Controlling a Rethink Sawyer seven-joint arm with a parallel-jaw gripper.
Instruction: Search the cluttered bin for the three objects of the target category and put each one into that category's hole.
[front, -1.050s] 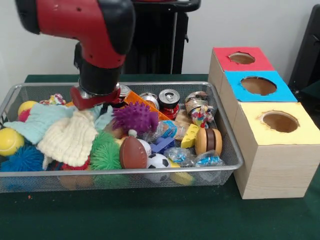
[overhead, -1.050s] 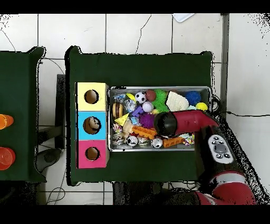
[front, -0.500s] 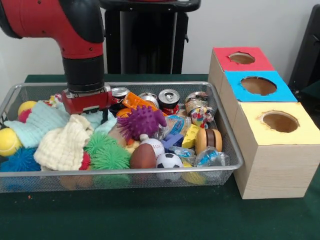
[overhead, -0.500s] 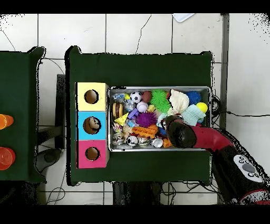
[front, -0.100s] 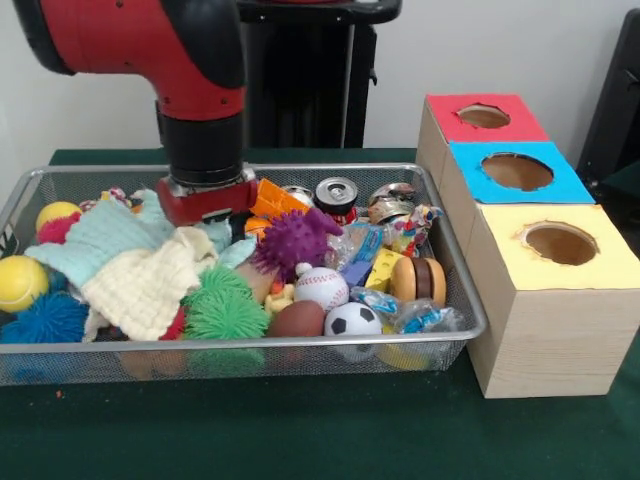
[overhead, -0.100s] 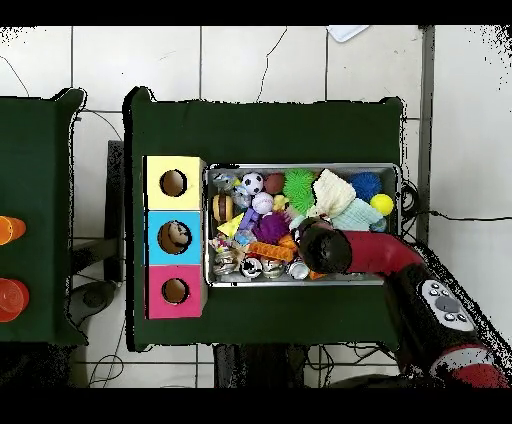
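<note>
A wire bin (front, -0.100s: 455, 290) holds mixed clutter. My gripper (front, -0.100s: 207, 205) is pushed down into the bin's back middle, its tip buried among the items between a pale teal cloth (front, -0.100s: 95, 235) and an orange toy (front, -0.100s: 275, 198). Beside it lie a purple spiky ball (front, -0.100s: 292, 240), a baseball (front, -0.100s: 322, 287), a brown football (front, -0.100s: 297, 320) and a soccer ball (front, -0.100s: 352, 320). Right of the bin stand a red hole box (front, -0.100s: 483, 117), a blue hole box (front, -0.100s: 516, 172) and a yellow hole box (front, -0.100s: 560, 243). Overhead, the gripper (overhead, -0.100s: 318, 245) sits in the bin (overhead, -0.100s: 300, 167).
Also in the bin are a cream cloth (front, -0.100s: 145, 285), green spiky balls (front, -0.100s: 222, 305), a yellow tennis ball (front, -0.100s: 20, 283), a blue spiky ball (front, -0.100s: 48, 318), cans (front, -0.100s: 337, 195) and a burger toy (front, -0.100s: 417, 280). Orange cups (overhead, -0.100s: 8, 230) stand on a separate table.
The arm swept left, then back right through the bin. The cloths slid along with it, and the baseball, football and soccer ball shifted toward the front right.
</note>
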